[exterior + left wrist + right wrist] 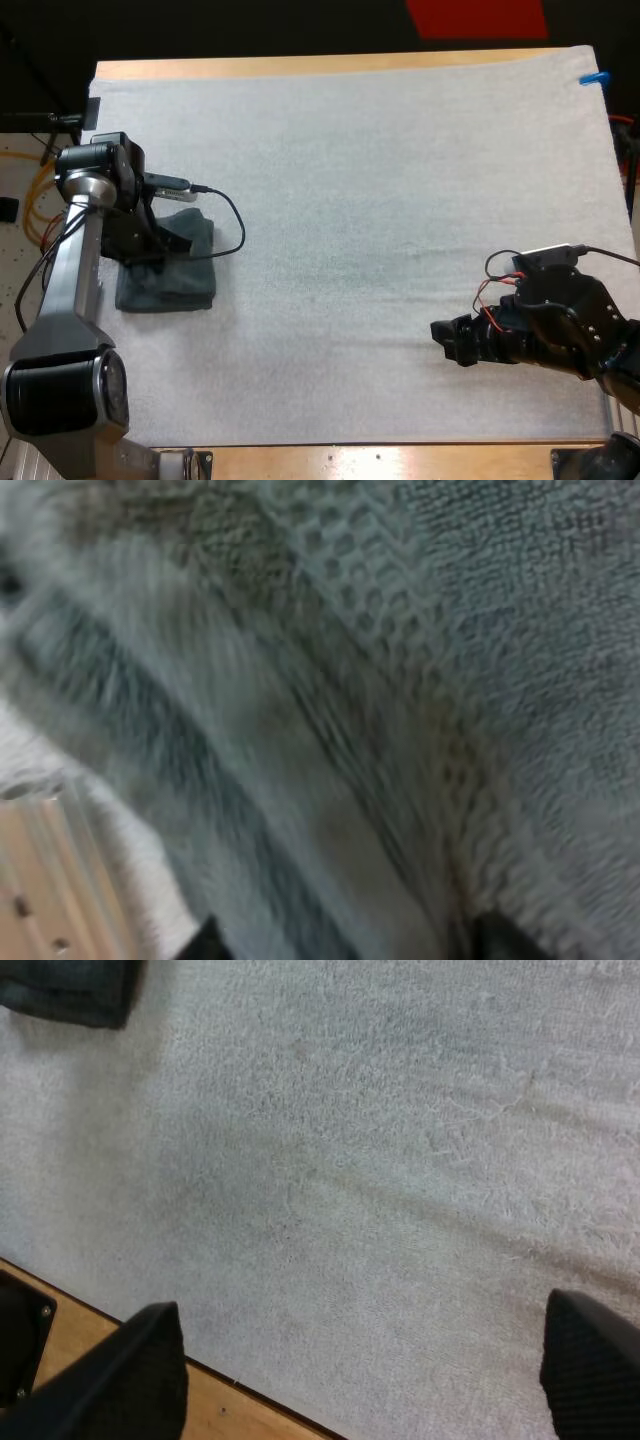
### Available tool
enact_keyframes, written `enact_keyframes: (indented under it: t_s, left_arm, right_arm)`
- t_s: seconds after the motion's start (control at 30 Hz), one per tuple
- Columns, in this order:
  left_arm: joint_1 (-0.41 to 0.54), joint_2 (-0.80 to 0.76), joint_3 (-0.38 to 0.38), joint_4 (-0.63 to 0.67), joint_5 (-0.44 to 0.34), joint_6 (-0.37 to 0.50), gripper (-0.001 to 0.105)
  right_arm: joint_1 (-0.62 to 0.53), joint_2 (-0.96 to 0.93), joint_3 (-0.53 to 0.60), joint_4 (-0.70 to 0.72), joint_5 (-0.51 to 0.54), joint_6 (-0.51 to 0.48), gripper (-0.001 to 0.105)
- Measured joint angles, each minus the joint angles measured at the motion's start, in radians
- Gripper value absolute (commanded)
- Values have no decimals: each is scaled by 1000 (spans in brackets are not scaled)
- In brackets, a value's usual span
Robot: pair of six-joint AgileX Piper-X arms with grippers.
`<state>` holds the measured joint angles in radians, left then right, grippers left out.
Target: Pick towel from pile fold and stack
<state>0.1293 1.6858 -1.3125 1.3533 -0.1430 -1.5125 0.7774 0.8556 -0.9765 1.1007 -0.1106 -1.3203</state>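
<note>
My left arm reaches forward along the left side of the white mat [380, 180], wrist bent down, with my left gripper [168, 245] released and its fingers [205, 945] apart above the grey-green towel [185, 285]. My right gripper [452, 340] hangs high over bare mat near its right front, pointing left, jaws spread on nothing

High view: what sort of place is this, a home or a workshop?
Probably a robot laboratory bench, not a home: a silver left arm and a black right arm stand at a wooden table covered by a white mat, with one dark grey-green towel on it.
</note>
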Motion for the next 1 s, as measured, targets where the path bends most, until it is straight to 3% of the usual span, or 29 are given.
enact_keyframes:
  t_s: [0.13, 0.23, 0.3, 0.37, 0.57, 0.73, 1.0]
  left_arm:
    - [0, -6, 0, 3, -80, -31, 51]
    - [0, -40, 0, -5, -204, -43, 51]
    - [2, -74, 0, -12, -227, -48, 51]
    - [2, -104, 0, -13, -191, -51, 51]
    - [2, -124, 11, -30, 69, -51, 51]
    - [2, -124, 109, -104, 111, -51, 51]
    - [2, -105, 328, -251, 125, -66, 51]
  right_arm:
    - [0, 0, 0, 0, -5, 0, 71]
    - [0, 0, 0, -1, -5, 0, 71]
    - [0, 0, 0, -8, -5, 0, 71]
    - [0, 0, 0, -22, -5, 0, 71]
    - [0, 0, 0, -37, -5, 0, 71]
    - [0, 0, 0, -40, -14, 0, 71]
    - [0, 0, 0, -49, -18, 0, 71]
